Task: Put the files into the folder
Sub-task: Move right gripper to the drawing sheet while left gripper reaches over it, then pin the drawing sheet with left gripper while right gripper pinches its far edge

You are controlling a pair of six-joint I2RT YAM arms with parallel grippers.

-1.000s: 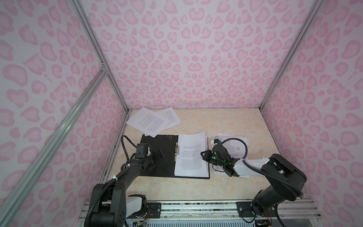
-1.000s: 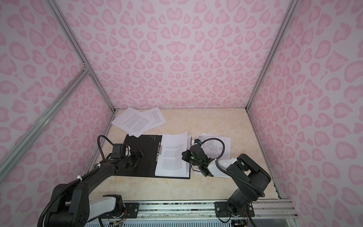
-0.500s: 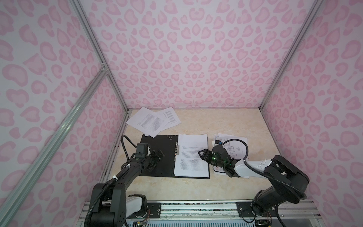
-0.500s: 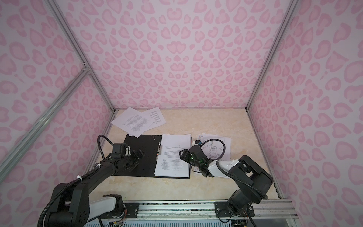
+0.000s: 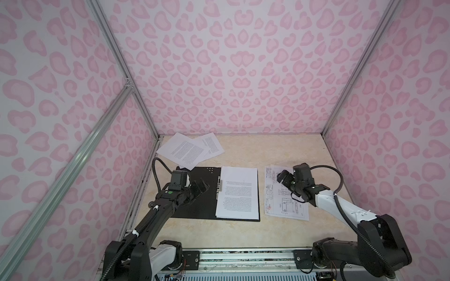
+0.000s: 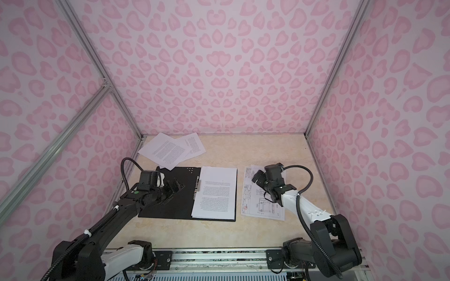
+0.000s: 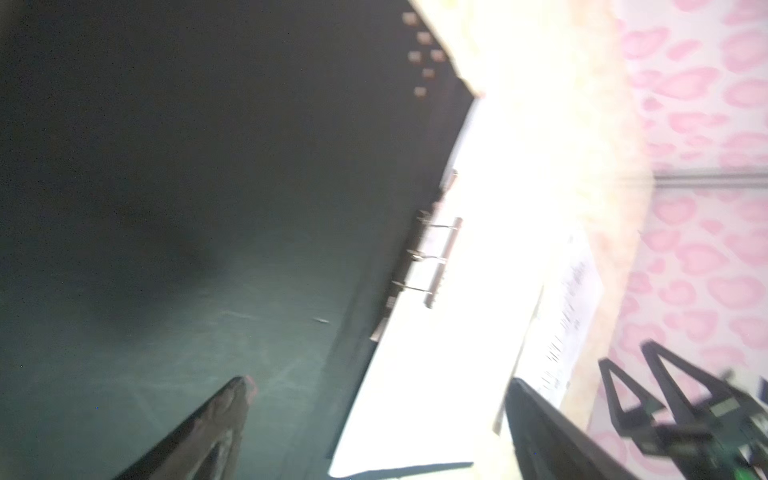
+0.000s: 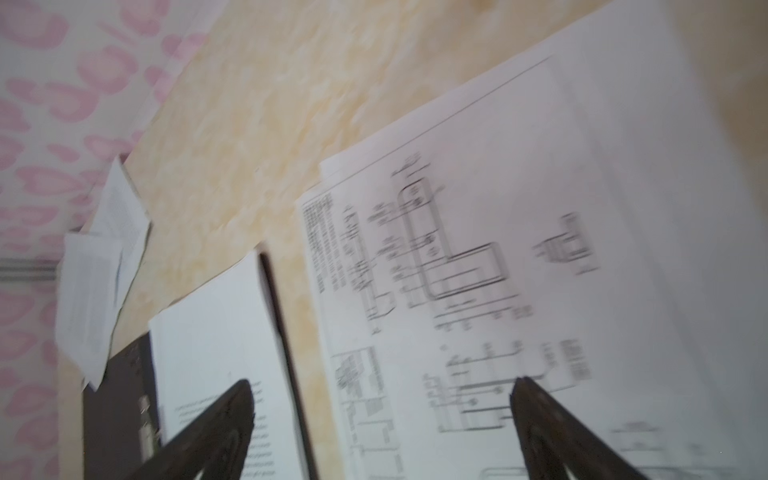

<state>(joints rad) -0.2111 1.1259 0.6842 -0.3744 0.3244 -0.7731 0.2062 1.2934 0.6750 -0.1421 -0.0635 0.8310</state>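
The folder (image 5: 194, 206) (image 6: 168, 206) lies open and flat, black inside up, with its metal clip (image 7: 436, 262) at the spine. One text sheet (image 5: 237, 192) (image 6: 215, 192) lies flat on its right half. The drawing sheet (image 5: 280, 206) (image 6: 255, 209) (image 8: 498, 208) lies on the table just right of the folder. Two more text sheets (image 5: 187, 150) (image 6: 168, 152) overlap at the back left. My left gripper (image 5: 202, 186) (image 7: 378, 382) hovers open over the folder's left half, holding nothing. My right gripper (image 5: 282, 177) (image 8: 382, 382) stands open above the drawing sheet's left part, holding nothing.
Pink patterned walls with metal posts (image 5: 143, 107) close in the beige table (image 5: 255, 150) on three sides. The back-left sheets touch the left wall and overlap the folder's far corner. The arms' base rail (image 5: 243, 258) runs along the front edge.
My right gripper opened and let go of the text sheet, which now lies flat in the folder. It then moved right, over the drawing sheet. The left arm rose a little.
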